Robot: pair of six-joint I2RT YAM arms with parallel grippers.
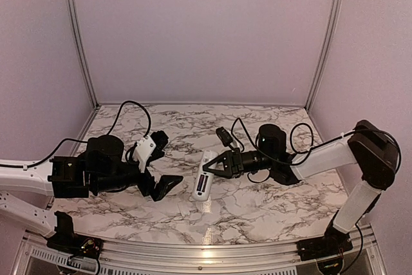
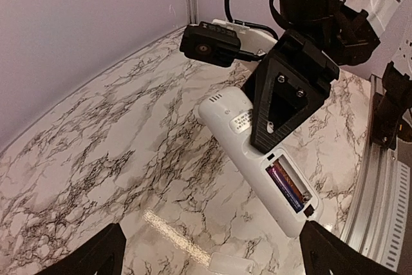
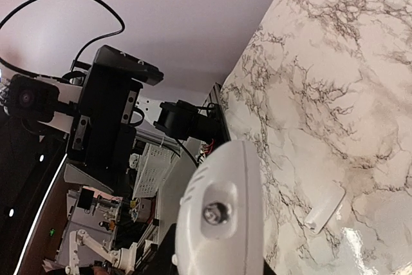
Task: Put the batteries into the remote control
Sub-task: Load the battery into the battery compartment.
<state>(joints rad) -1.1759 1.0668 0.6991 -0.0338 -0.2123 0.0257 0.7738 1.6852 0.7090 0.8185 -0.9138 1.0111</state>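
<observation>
Just ahead of the released, empty left claw (image 1: 161,162), the right claw (image 1: 215,167) clenches the remote control (image 2: 252,170) face-down with both batteries (image 2: 288,188) lying uncovered in its back, so any seating push should be gentle and straight down.

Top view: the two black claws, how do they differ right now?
The left gripper stands wide open and holds nothing; the right gripper is shut on the white remote control. The left gripper hangs apart from the remote; the right gripper clamps it nearer the end away from the batteries. Both are black two-finger claws facing each other over the marble table.
</observation>
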